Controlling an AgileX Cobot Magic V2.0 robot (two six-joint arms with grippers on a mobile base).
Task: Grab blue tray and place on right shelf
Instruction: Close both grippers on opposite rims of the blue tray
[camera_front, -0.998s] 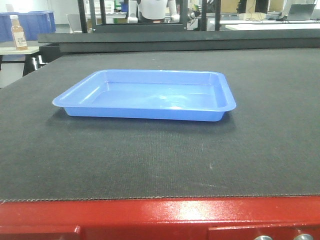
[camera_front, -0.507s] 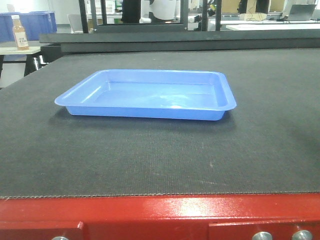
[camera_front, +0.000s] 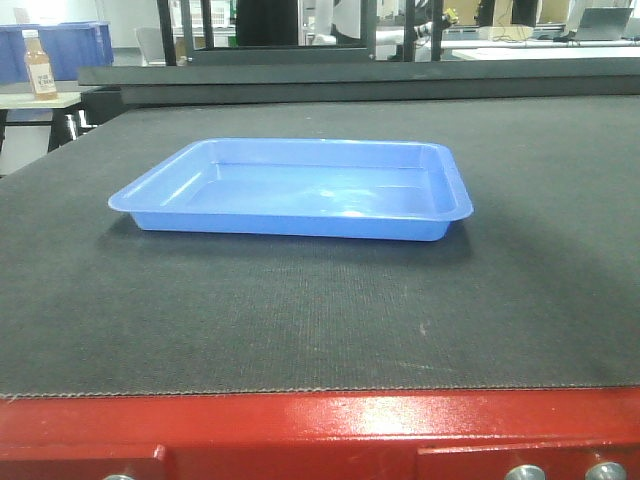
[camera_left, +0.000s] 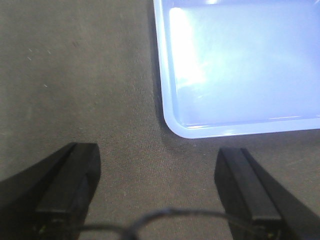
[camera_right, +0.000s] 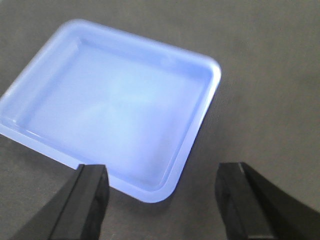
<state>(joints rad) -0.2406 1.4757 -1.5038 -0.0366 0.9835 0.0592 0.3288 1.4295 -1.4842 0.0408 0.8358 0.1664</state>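
A dark mat (camera_front: 300, 320) runs to the table's red front edge (camera_front: 320, 430). Past the far-left corner an amber bottle (camera_front: 39, 66) stands by a deep blue bin (camera_front: 80, 45). A laptop (camera_front: 600, 22) sits past the far-right corner.

No legible txt, bottle (camera_front: 39, 66) label too blurry

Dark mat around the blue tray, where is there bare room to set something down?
The widest bare strip runs between the blue tray and the red table edge. The dark mat is also bare right of the tray, left of it, and behind it up to the raised ledge. Nowhere is crowded.
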